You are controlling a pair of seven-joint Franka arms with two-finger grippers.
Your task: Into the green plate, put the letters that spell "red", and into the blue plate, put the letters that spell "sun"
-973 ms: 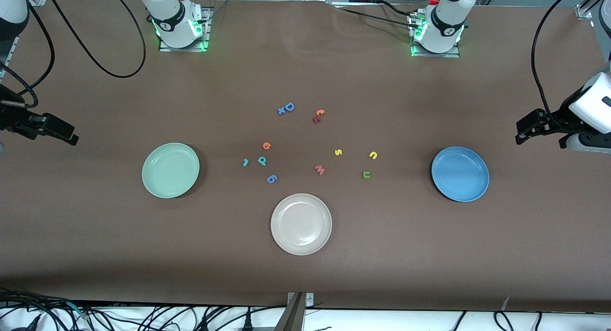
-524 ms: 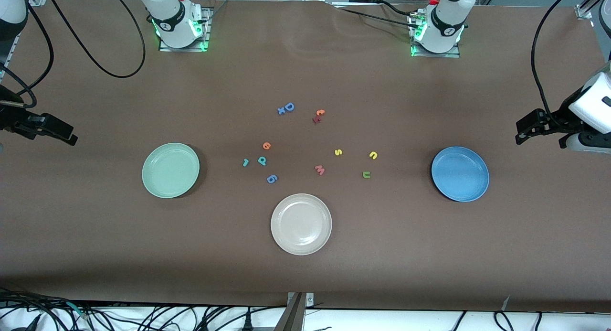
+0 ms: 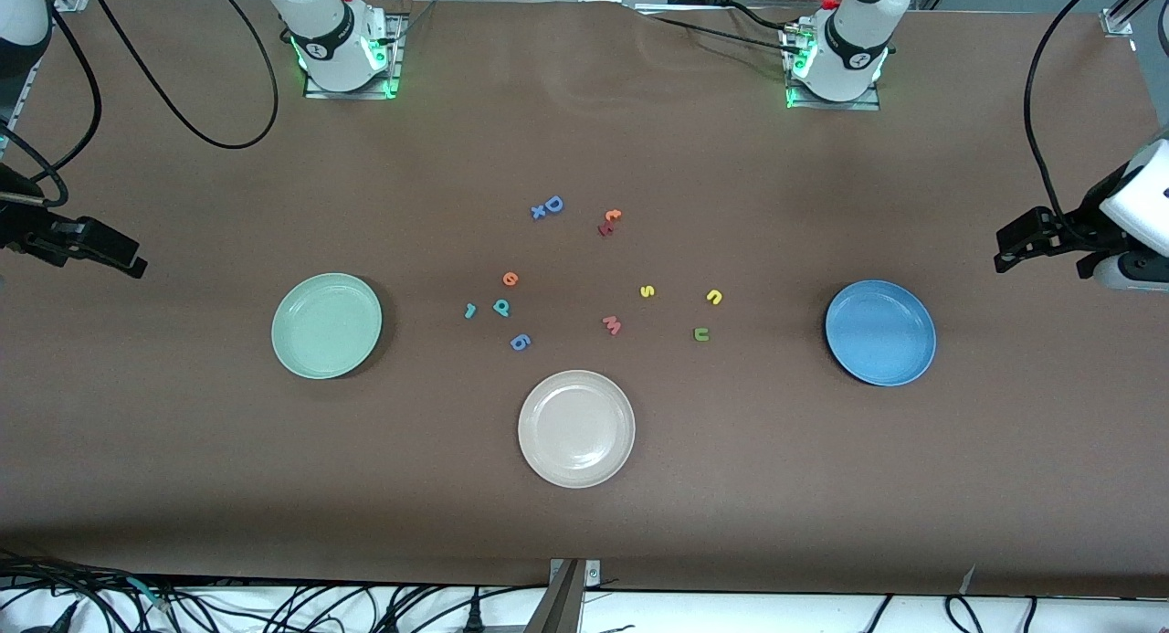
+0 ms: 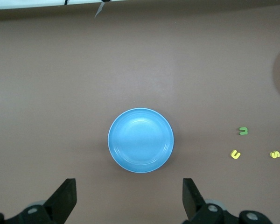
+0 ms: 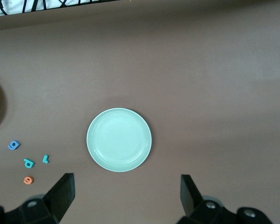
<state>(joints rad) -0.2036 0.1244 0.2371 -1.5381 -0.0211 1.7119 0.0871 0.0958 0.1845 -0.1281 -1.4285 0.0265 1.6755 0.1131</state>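
Both arms hang high at the table's ends with nothing in their grasp: the left gripper is over bare cloth at its own end with its fingers spread wide, and the right gripper is over the other end, likewise spread, its fingers wide apart. The green plate lies toward the right arm's end and the blue plate toward the left arm's end; neither holds a letter. Between them the foam letters lie scattered on the brown table. The teal "r", teal "d" and orange "e" form a loose cluster nearer the green plate, each apart from the others. A blue 6-shaped piece lies just beside the "d", nearer the front camera. The yellow "s", yellow "n" and green "u" lie toward the blue plate, well spaced. A pink "m" sits near the "s", slightly nearer the camera. Closer to the robots' bases lie a periwinkle capital D with a small blue piece touching it, and an orange and dark-red letter pair. A cream-white plate rests nearest the camera, between the two clusters.
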